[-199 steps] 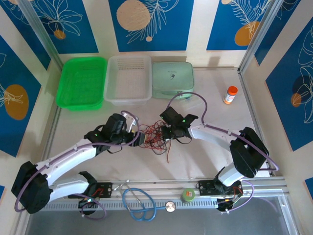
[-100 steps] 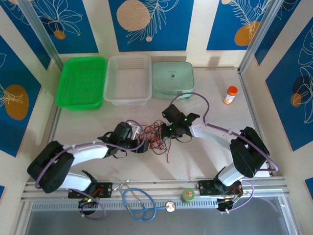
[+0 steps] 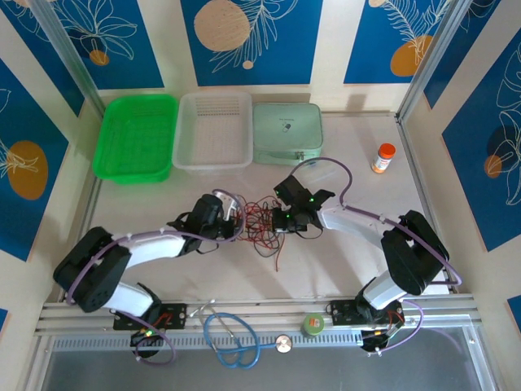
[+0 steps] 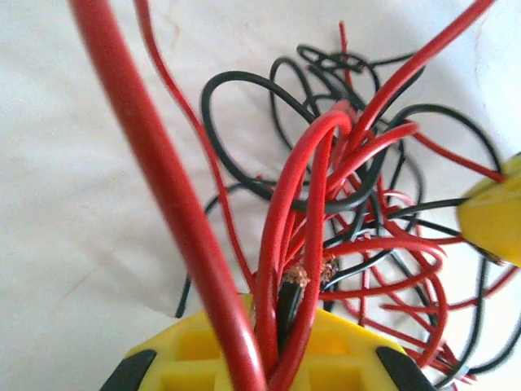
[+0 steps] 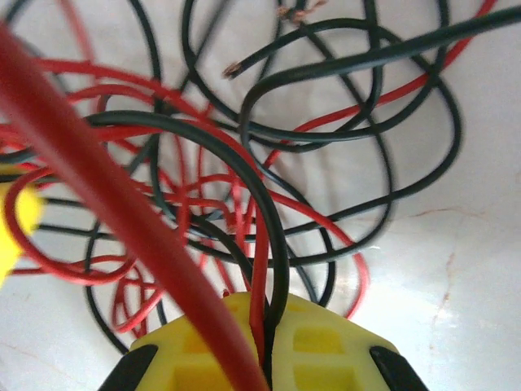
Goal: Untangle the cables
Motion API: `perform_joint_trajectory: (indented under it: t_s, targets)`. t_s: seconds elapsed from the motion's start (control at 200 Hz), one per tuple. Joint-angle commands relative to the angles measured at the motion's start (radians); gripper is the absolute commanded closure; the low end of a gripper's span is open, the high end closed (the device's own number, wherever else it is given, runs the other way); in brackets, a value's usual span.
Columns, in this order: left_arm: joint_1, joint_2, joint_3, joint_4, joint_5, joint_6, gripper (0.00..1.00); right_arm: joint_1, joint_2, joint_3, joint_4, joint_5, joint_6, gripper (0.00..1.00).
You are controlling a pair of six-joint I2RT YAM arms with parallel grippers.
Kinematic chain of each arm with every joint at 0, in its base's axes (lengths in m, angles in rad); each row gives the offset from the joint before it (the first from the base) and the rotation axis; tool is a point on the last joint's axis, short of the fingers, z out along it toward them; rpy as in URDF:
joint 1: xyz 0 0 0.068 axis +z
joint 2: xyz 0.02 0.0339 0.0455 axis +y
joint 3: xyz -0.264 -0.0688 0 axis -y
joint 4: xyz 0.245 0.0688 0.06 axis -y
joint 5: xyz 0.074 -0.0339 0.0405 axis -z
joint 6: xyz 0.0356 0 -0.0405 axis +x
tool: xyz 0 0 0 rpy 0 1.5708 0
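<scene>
The table (image 3: pixel 203 277) is carrying everything. The two arms are reaching from its near edge toward the middle, where the cables (image 3: pixel 259 228) are lying in one red and black knot. The left gripper (image 3: pixel 234 221) is standing at the left side of the knot and the right gripper (image 3: pixel 282 221) at the right side, so the knot is sitting between them. I judge that they are placed so in order to pull the bundle apart from two sides.

In the left wrist view the left gripper (image 4: pixel 281 346) is squeezing its yellow pads almost together around a few red strands and one black strand with bare copper at its end. The rest of the cables (image 4: pixel 342 179) are looping loosely over the table beyond. In the right wrist view the right gripper (image 5: pixel 259 334) is likewise pressing nearly closed on a red strand and a black strand. The loops ahead are not looking taut, so the separating seems hardly begun.

The pale green case (image 3: pixel 286 132) at the far side is bearing a small mark on its lid, too small to read. The orange-capped bottle (image 3: pixel 383 158) is showing a label that I cannot read either.
</scene>
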Motion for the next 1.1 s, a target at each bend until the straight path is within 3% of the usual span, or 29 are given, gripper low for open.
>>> perform_joint_trajectory:
  t_s: [0.0,0.17,0.285,0.52,0.85,0.955,1.095]
  targets:
    - [0.007,-0.133,0.032,-0.155,-0.095,0.048,1.0,-0.018,-0.038,-0.007,-0.079,0.04,0.007,1.0]
    - [0.023,-0.267,0.122,-0.451,-0.19,0.131,1.0,-0.024,-0.053,0.012,-0.181,0.169,-0.016,1.0]
    - [0.031,-0.289,0.137,-0.526,-0.214,0.14,1.0,-0.024,-0.056,0.013,-0.216,0.226,0.003,1.0]
    - [0.045,-0.227,0.079,-0.478,-0.248,0.055,1.0,-0.024,-0.045,-0.002,-0.289,0.341,0.164,1.0]
    - [0.053,-0.043,0.03,-0.303,-0.187,-0.007,1.0,-0.031,-0.004,-0.016,-0.318,0.361,0.237,1.0]
    - [0.053,-0.003,0.023,-0.258,-0.146,-0.023,1.0,-0.024,-0.011,-0.006,-0.303,0.319,0.194,0.89]
    - [0.053,0.012,0.016,-0.211,-0.084,-0.035,1.0,0.013,-0.077,0.03,-0.285,0.221,0.121,0.55]
